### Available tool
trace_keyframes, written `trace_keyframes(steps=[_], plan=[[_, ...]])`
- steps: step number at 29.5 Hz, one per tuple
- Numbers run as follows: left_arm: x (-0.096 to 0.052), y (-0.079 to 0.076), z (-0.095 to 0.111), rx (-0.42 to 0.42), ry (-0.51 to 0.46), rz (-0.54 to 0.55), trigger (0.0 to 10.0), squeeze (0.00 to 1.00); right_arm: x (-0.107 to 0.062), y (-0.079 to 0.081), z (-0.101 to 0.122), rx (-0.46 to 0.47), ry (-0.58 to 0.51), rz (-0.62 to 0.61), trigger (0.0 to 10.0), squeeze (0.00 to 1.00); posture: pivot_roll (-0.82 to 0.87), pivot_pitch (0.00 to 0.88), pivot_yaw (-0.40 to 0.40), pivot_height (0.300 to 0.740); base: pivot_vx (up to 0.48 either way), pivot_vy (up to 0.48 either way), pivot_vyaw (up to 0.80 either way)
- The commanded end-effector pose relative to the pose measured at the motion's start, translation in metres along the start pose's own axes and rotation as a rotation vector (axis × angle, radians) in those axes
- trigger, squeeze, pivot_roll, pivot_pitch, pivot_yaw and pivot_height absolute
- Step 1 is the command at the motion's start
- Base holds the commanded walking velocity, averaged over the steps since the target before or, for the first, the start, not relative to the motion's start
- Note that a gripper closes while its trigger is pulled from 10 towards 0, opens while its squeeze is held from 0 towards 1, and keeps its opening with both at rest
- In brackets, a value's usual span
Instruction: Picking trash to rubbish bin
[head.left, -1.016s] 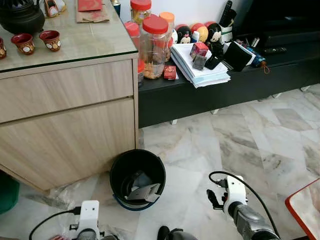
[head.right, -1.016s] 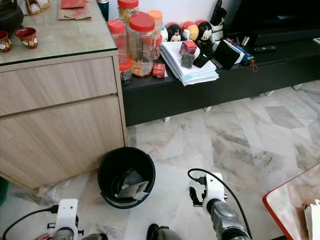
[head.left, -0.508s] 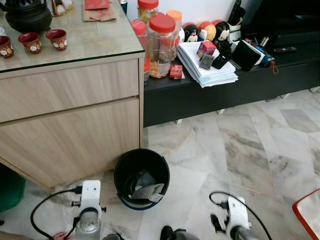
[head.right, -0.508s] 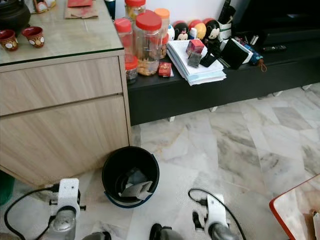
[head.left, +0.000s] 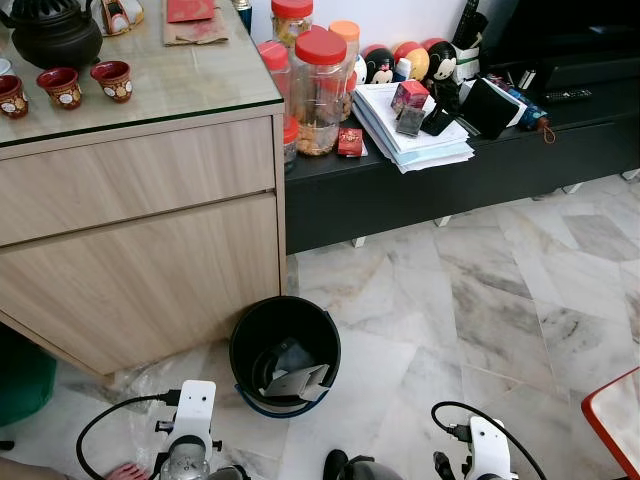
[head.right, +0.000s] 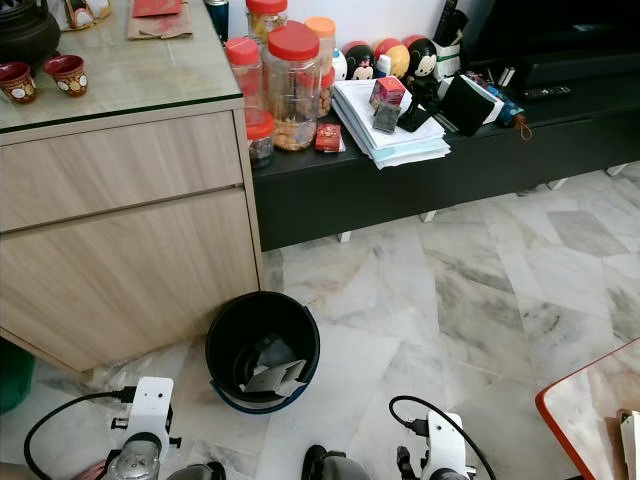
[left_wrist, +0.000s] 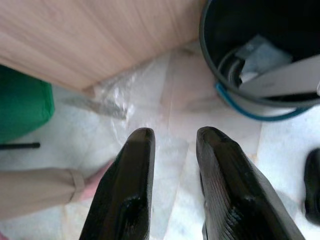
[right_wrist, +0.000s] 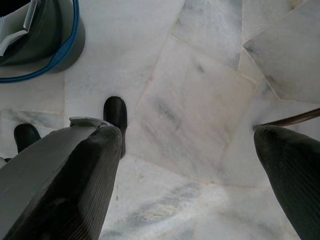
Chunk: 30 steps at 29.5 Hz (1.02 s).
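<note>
A black rubbish bin (head.left: 234, 350) with a blue band stands on the marble floor against the wooden cabinet (head.left: 140, 260). Grey and white paper trash (head.left: 296, 380) lies inside it. My left gripper (left_wrist: 175, 137) hangs low, to the bin's left and nearer to me, over a crumpled clear plastic sheet (left_wrist: 107, 97). Its fingers stand a narrow gap apart, holding nothing. My right gripper (right_wrist: 187, 140) is wide open and empty above bare floor, to the right of the bin (right_wrist: 60, 50). Both white wrist mounts (head.left: 192, 410) (head.left: 490, 450) show at the bottom edge.
A low black TV bench (head.left: 450, 175) carries jars, papers and toys. A green object (head.left: 20, 380) sits at far left. A person's trouser leg and foot (left_wrist: 40, 192) are near my left gripper. A red-edged table corner (head.left: 615, 410) juts in at right. My black foot (right_wrist: 116, 112) is below.
The camera has shifted a little. My right arm has sunk back toward the bottom edge, away from the bin. My left wrist rose and then dropped again.
</note>
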<state>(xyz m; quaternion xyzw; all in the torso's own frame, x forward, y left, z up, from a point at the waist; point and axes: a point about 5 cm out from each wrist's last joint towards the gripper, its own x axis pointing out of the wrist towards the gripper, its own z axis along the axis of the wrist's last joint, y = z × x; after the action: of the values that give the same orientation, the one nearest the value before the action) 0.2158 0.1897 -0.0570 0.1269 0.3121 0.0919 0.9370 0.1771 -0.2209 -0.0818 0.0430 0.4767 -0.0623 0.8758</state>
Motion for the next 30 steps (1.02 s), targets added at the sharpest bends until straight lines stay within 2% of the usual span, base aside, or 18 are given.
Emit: trace_keyframes(steps=[1, 6, 11, 24, 30], plan=[[-0.007, -0.003, -0.018, 0.010, 0.071, -0.020, 10.0, 0.00, -0.002, -0.006, -0.009, 0.013, 0.020, -0.015, 10.0, 0.00, 0.06, 0.194, -0.103, 0.740, 0.000, 0.000, 0.00], [-0.016, -0.004, -0.037, 0.016, 0.129, -0.030, 10.0, 0.00, -0.003, -0.009, -0.013, 0.014, 0.024, -0.022, 10.0, 0.00, 0.06, 0.193, -0.104, 0.740, 0.000, 0.000, 0.00], [-0.020, -0.004, -0.046, 0.015, 0.154, -0.033, 10.0, 0.00, -0.004, -0.011, -0.016, 0.011, 0.035, -0.028, 10.0, 0.00, 0.06, 0.189, -0.105, 0.740, 0.000, 0.000, 0.00], [-0.020, -0.005, -0.044, -0.001, 0.154, -0.031, 10.0, 0.00, -0.004, -0.012, -0.014, 0.021, 0.029, -0.031, 10.0, 0.00, 0.06, 0.189, -0.112, 0.740, 0.000, 0.000, 0.00], [-0.020, -0.008, -0.044, -0.006, 0.155, -0.037, 10.0, 0.00, -0.004, -0.012, -0.014, 0.024, 0.029, -0.034, 10.0, 0.00, 0.05, 0.199, -0.118, 0.740, -0.254, 0.000, 0.00]])
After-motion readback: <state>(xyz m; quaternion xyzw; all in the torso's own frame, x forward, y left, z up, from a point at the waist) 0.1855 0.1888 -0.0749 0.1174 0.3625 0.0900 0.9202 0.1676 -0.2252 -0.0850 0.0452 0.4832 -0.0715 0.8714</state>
